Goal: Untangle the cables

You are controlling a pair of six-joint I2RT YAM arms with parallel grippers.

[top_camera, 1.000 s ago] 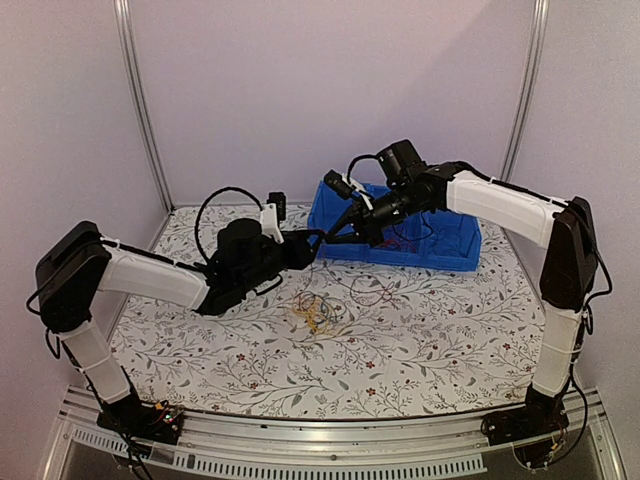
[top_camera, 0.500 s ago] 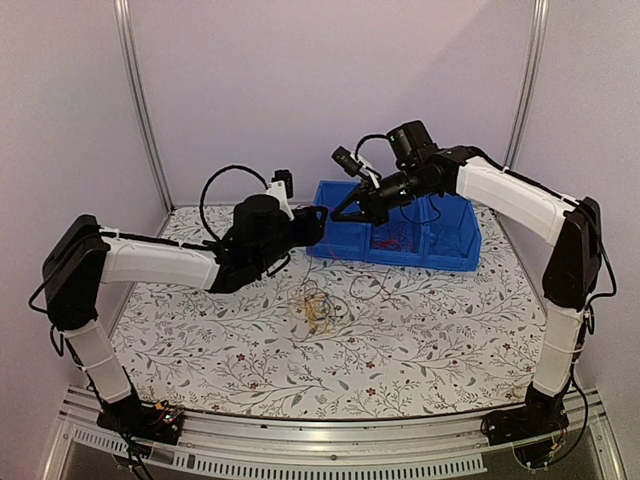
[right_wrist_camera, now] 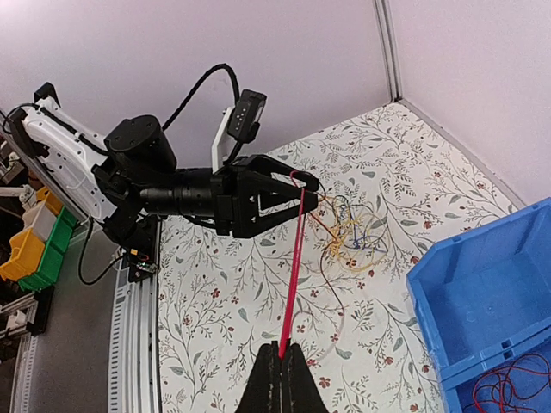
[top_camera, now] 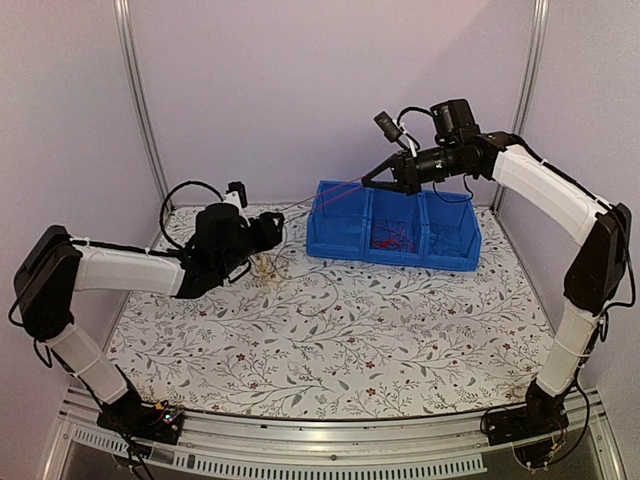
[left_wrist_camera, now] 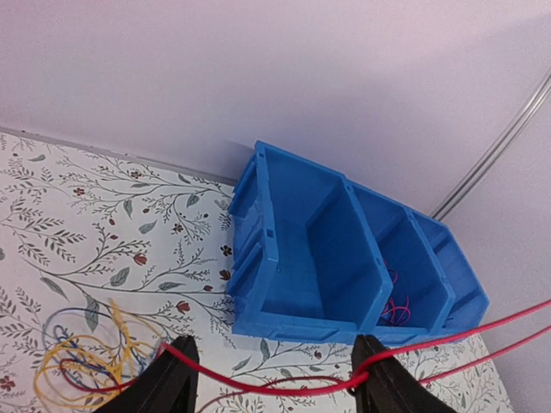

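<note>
The cables lie as a loose bundle [top_camera: 262,265] of yellow, blue and red loops on the floral table, just below my left gripper [top_camera: 278,228]. One red cable [top_camera: 330,190] runs taut from there up to my right gripper [top_camera: 367,181], which hangs raised over the blue bin's left end. In the right wrist view the right gripper [right_wrist_camera: 282,351] is shut on that red cable [right_wrist_camera: 293,267]. In the left wrist view my left gripper [left_wrist_camera: 275,361] stands open, and the red cable [left_wrist_camera: 262,390] lies draped across both fingertips. The bundle [left_wrist_camera: 86,366] sits beside its left finger.
A blue bin [top_camera: 400,252] with three compartments stands at the back of the table; its middle compartment holds more red wires [top_camera: 392,238]. Walls and metal posts close in the back and sides. The right wrist view shows the left arm's black cable looping above its wrist.
The arms have drawn apart: the left went left and back, the right rose to the right. The red cable is stretched taut, the bundle was dragged left, and the left jaws opened wider.
</note>
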